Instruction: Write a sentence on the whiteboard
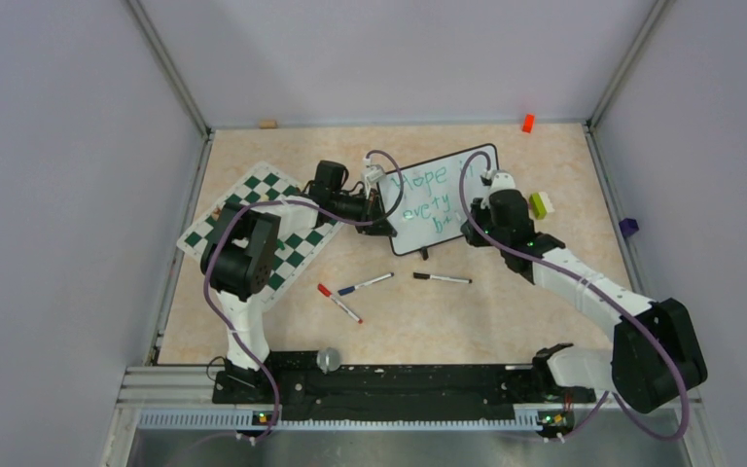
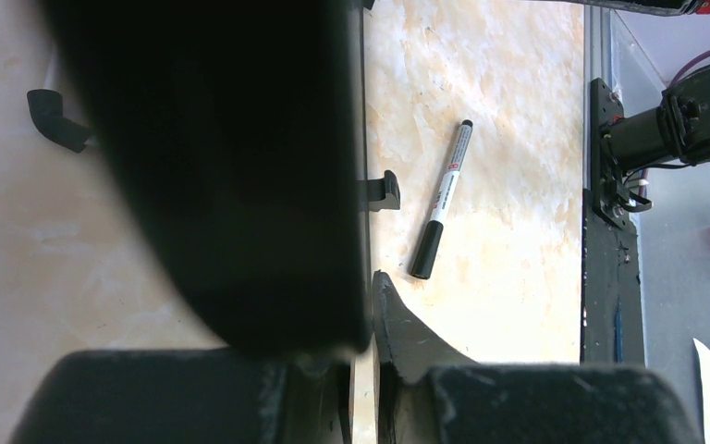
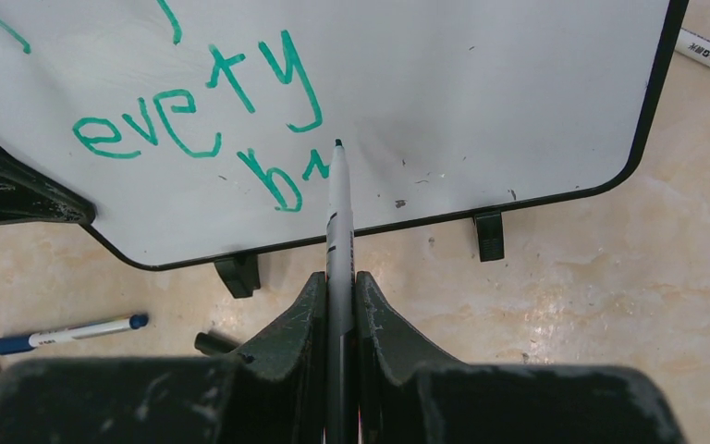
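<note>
- The whiteboard (image 1: pixel 443 199) stands tilted on the table (image 1: pixel 506 311), at about 12 o'clock from the table's middle; two small black feet show under its lower edge in the right wrist view
- The sentence (image 3: pixel 194 106) is in green and unfinished: the top view shows "Hope i" on the first line and "evety" below it, and the third line has only a "b" and one more short stroke
- The left gripper (image 1: pixel 381 209) is at the board's 9 o'clock edge, with its jaws narrowed onto the thin black frame
- The right gripper (image 3: pixel 337 282) is pinched tight on a white-barrelled marker (image 3: pixel 338 199), which points toward 12 o'clock in its own camera
- The marker's dark tip is at the board face, just at 3 o'clock of the "b"; actual contact cannot be told
- A black marker (image 1: pixel 442 278), a blue marker (image 1: pixel 366 283) and a red marker (image 1: pixel 338 303) lie loose on the table at 6 to 7 o'clock from the board
- A green-and-white chessboard mat (image 1: pixel 263 229) lies at 9 o'clock from the board, under the left arm
</note>
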Robot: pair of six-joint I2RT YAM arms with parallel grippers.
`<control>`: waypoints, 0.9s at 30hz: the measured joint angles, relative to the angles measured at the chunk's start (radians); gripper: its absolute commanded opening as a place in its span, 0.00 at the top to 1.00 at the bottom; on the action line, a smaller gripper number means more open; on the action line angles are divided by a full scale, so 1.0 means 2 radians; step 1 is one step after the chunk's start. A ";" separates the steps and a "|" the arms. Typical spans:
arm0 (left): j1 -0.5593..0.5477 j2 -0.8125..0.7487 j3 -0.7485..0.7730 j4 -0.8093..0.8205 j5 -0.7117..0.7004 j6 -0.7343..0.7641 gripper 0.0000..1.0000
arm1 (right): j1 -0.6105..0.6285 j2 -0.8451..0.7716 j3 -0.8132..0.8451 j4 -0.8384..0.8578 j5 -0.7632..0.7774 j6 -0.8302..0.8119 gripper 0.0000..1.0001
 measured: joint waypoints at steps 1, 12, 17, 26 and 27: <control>0.000 0.000 0.000 0.000 0.000 0.000 1.00 | 0.000 0.000 0.000 0.000 0.000 -0.001 1.00; 0.000 0.000 0.000 0.000 0.000 0.001 1.00 | 0.000 0.013 0.000 -0.001 -0.020 -0.003 1.00; 0.000 0.000 0.000 0.000 0.000 0.001 1.00 | -0.002 0.020 0.000 -0.002 -0.008 -0.002 1.00; 0.000 0.000 0.000 0.000 0.000 0.001 1.00 | -0.008 0.030 0.000 -0.003 -0.006 -0.002 1.00; 0.000 0.000 0.000 0.000 0.000 0.001 1.00 | -0.009 0.030 0.001 -0.003 -0.006 -0.002 1.00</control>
